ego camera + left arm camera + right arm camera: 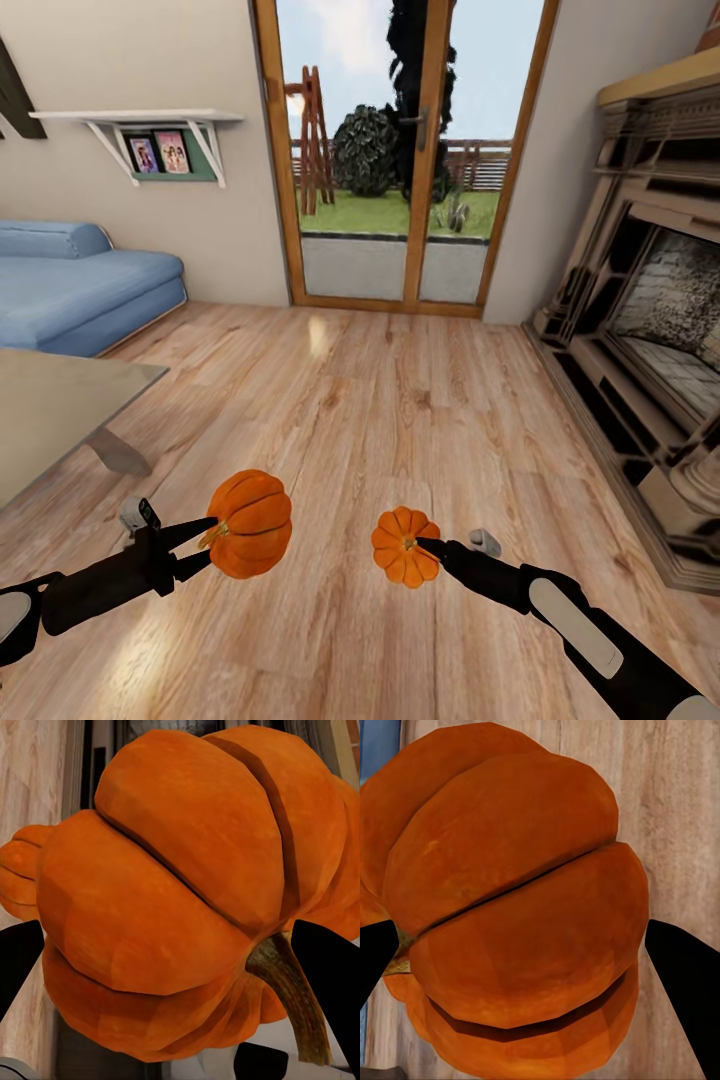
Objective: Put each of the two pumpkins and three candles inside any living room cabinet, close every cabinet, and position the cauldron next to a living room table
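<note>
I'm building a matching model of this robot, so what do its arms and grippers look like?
Both arms are matte black and tubular with pale grey inset panels. The left gripper and right gripper each end in slim, tapering black fingers. A small grey-and-black camera module sits on the left wrist, a light grey one on the right. No cables or markings show.

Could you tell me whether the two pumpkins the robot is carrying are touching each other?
Apart. The head view shows bare wooden floor between the left pumpkin and the right pumpkin.
</note>
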